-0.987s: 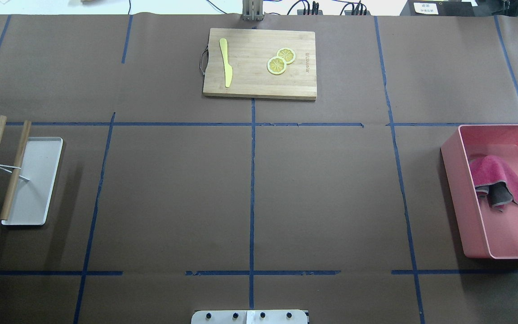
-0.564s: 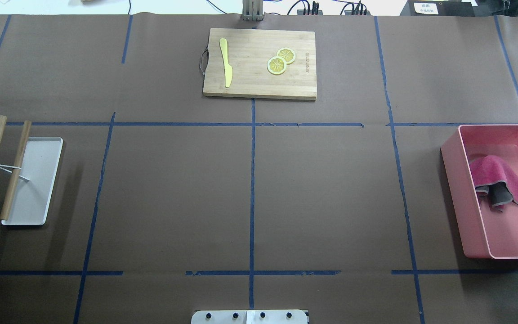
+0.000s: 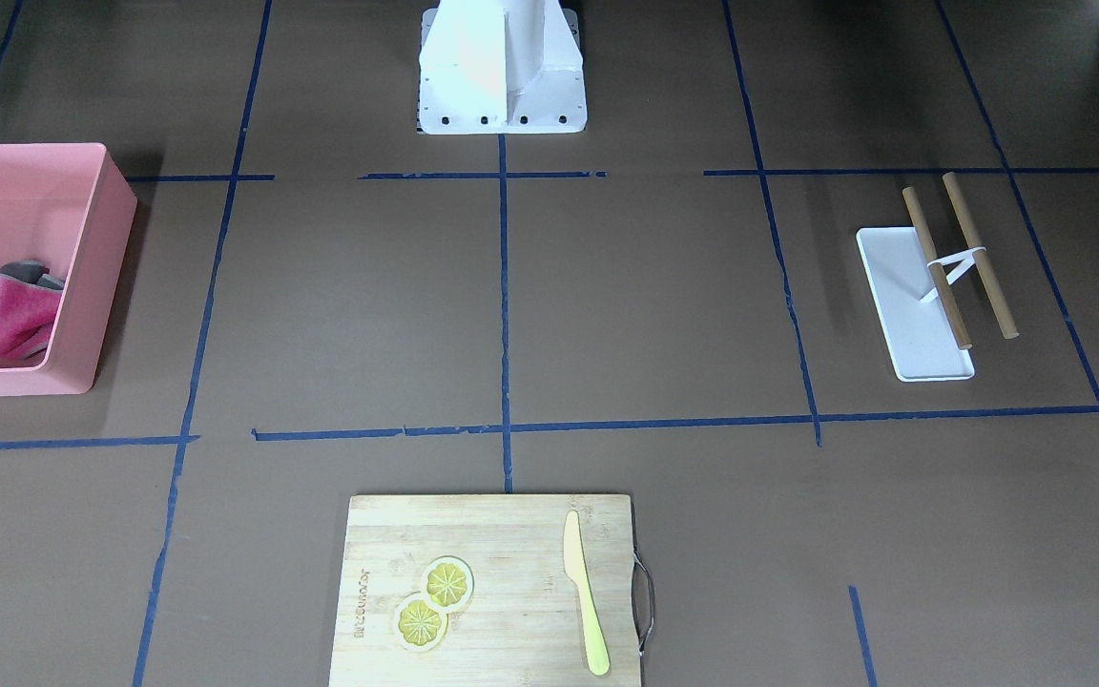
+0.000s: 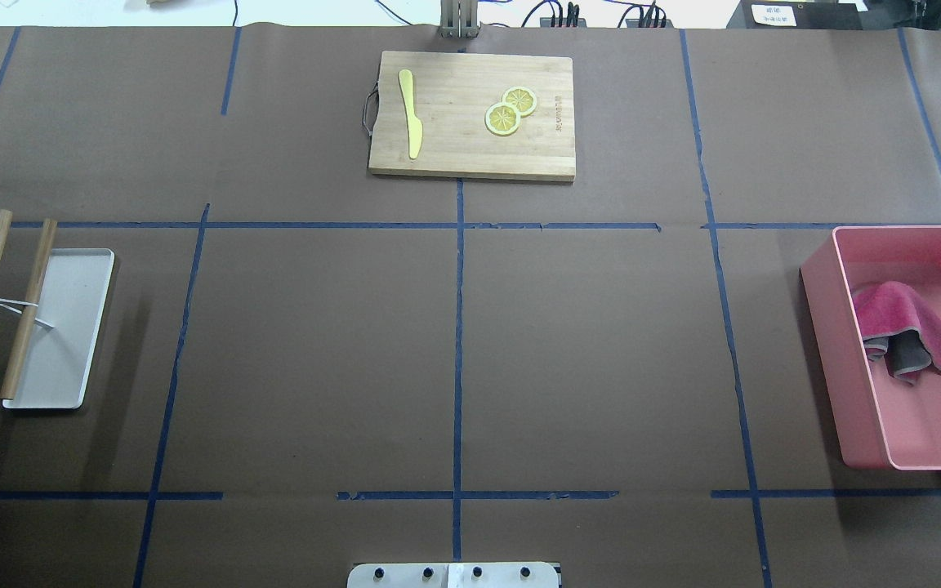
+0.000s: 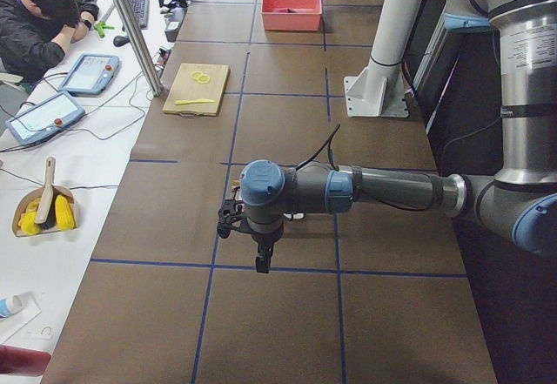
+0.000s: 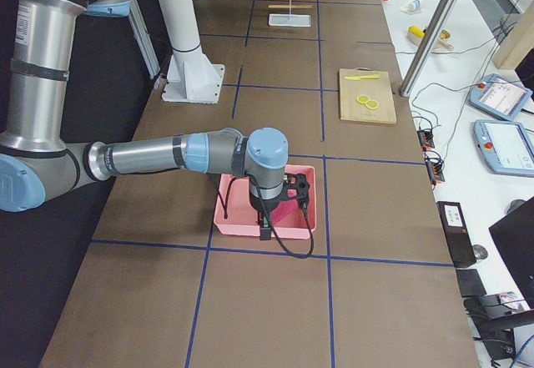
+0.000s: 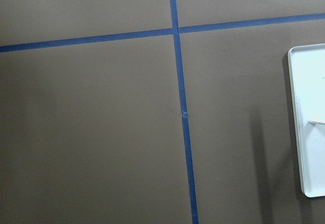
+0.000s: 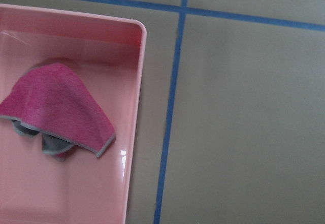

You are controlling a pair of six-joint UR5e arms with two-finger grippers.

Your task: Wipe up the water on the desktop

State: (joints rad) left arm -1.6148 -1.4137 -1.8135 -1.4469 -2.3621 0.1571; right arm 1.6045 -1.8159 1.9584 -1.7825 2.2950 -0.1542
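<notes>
The desktop (image 4: 315,351) is a matte brown surface crossed by blue tape lines; I see no water on it in any view. A pink cloth with grey edging (image 4: 899,322) lies crumpled in a pink bin (image 4: 826,327) at the right; it also shows in the right wrist view (image 8: 56,112). My right gripper (image 6: 265,233) hangs over that bin and shows only in the exterior right view; I cannot tell if it is open. My left gripper (image 5: 259,265) hangs above the desktop's left end and shows only in the exterior left view; I cannot tell its state.
A white tray (image 4: 70,327) with two tied wooden sticks (image 4: 25,310) lying partly across it sits at the left. A bamboo cutting board (image 4: 470,155) at the far middle carries a yellow knife (image 4: 411,114) and two lemon slices (image 4: 510,110). The robot base (image 3: 502,67) stands at the near edge.
A dark sliver at the view's right edge over the pink bin is gone. Nothing on the desktop has moved.
</notes>
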